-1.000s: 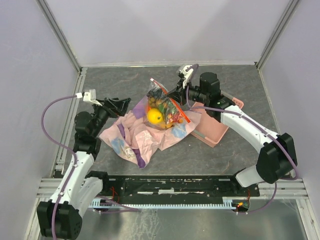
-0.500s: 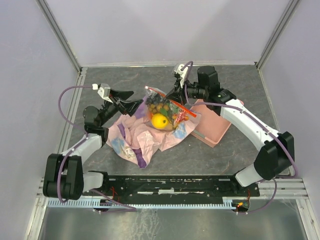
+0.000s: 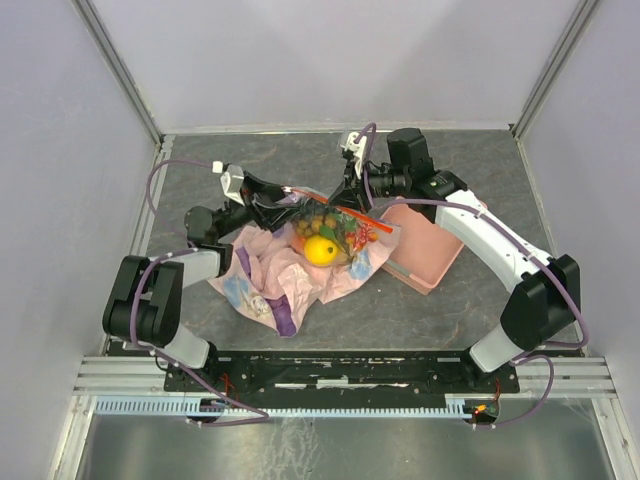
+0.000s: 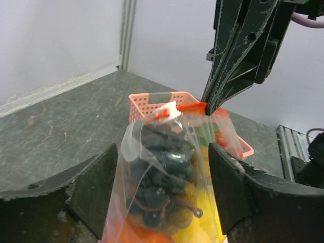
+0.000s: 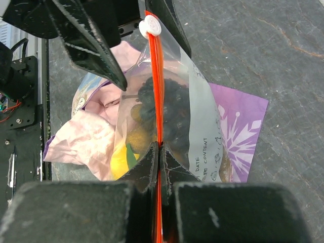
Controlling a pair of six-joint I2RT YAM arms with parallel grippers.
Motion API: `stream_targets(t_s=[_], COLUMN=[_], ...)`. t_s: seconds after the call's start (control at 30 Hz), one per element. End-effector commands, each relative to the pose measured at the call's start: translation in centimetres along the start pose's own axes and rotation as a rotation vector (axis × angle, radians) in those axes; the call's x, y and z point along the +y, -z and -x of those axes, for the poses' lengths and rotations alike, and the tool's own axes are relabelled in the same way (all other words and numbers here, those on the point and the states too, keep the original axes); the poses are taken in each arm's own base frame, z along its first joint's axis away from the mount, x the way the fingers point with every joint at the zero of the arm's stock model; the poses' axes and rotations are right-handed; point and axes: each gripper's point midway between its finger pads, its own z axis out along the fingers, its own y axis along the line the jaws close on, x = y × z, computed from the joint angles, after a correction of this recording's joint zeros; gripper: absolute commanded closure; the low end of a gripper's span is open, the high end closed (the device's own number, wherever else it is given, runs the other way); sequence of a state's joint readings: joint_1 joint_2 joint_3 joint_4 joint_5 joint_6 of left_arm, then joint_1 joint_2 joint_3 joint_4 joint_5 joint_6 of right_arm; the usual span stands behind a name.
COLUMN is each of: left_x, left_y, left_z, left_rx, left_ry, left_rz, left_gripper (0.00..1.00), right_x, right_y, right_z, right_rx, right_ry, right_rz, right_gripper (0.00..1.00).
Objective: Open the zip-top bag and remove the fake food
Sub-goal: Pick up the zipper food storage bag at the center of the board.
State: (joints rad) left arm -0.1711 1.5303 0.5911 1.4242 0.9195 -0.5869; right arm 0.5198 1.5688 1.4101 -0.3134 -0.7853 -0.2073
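The zip-top bag (image 3: 335,222) is held up over the cloth, its orange-red zip strip (image 5: 158,76) on top with a white slider (image 5: 149,25) at the far end. My right gripper (image 3: 353,193) is shut on the zip strip, as its own view shows (image 5: 160,151). My left gripper (image 3: 284,206) is open, and its fingers (image 4: 96,190) stand either side of the bag's left end (image 4: 167,152) without pinching it. The fake food is inside the bag: dark purple grapes (image 4: 162,152), a yellow fruit (image 3: 320,249) and orange pieces.
A pink-purple patterned cloth (image 3: 270,275) lies crumpled under the bag. A pink perforated basket (image 3: 428,258) stands to the right of it, also in the left wrist view (image 4: 152,100). Metal rails (image 3: 150,200) edge the grey table.
My left arm swung right and forward, bringing its open gripper from beside the cloth to around the bag's left end. My right gripper shifted slightly, still holding the zip strip.
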Motion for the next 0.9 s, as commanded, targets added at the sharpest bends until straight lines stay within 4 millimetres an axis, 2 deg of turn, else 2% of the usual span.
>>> stream_targets(t_s=[0.0, 0.17, 0.27, 0.37, 0.47, 0.5, 0.63, 0.7, 0.8, 0.87], left_x=[-2.0, -1.5, -1.4, -0.9, -1.0, -1.2, -1.5, -2.0, -3.2, -3.6], left_y=[-1.5, -1.8, -1.7, -1.7, -1.7, -1.6, -0.7, -0.3, -0.2, -0.4], left_z=[2.2, 1.7, 2.1, 2.8, 3.5, 3.0, 2.3, 2.3, 2.8, 3.1], left_rx=[-0.047, -0.008, -0.008, -0.008, -0.007, 0.02, 0.024, 0.011, 0.002, 0.003], left_ry=[-0.059, -0.039, -0.042, -0.022, 0.044, 0.096, 0.137, 0.153, 0.164, 0.162], left_rz=[-0.117, -0.099, -0.068, -0.007, 0.063, 0.106, 0.218, 0.244, 0.215, 0.194], left_gripper=[0.39, 0.68, 0.87, 0.96, 0.97, 0.97, 0.97, 0.97, 0.97, 0.97], right_x=[0.4, -0.3, -1.2, -2.2, -3.1, -3.4, -2.8, -2.3, -1.6, -1.7], right_y=[0.5, 0.8, 0.9, 0.7, 0.4, 0.3, 0.4, 0.8, 1.0, 0.9], right_z=[3.1, 3.0, 2.9, 2.8, 2.8, 2.7, 2.1, 2.0, 1.2, 0.1], right_rx=[-0.075, -0.065, -0.05, -0.039, -0.028, -0.019, 0.006, 0.005, 0.018, 0.058], right_ry=[0.08, 0.075, 0.061, 0.032, -0.01, -0.047, -0.078, -0.068, -0.039, -0.032], right_rz=[0.02, -0.034, -0.085, -0.124, -0.156, -0.175, -0.179, -0.194, -0.19, -0.195], right_gripper=[0.98, 0.98, 0.98, 0.97, 0.92, 0.78, 0.54, 0.36, 0.2, 0.14])
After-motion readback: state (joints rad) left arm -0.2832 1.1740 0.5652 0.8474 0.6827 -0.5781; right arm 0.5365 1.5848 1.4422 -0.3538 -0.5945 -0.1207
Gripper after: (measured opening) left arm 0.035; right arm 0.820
